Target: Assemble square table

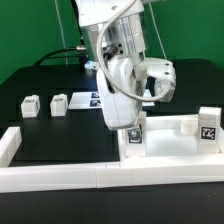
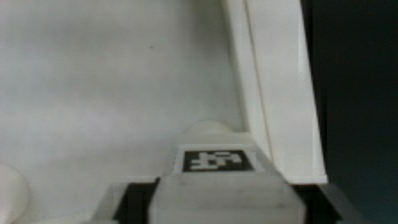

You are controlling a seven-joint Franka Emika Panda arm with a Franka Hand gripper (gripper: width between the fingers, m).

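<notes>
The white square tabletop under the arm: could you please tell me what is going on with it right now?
The Panda arm's fingers are shut on a small white tagged leg, holding it upright over the white plastic tray-like square tabletop, close to the raised rim. Two more white legs stand loose on the black table at the exterior view's left. Another leg stands at the tabletop's right end. I cannot tell whether the held leg is seated yet.

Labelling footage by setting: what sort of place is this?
Probably a robotics lab bench: a robot arm over a black table, walled by white bars, with marker-tagged legs laid out.
</notes>
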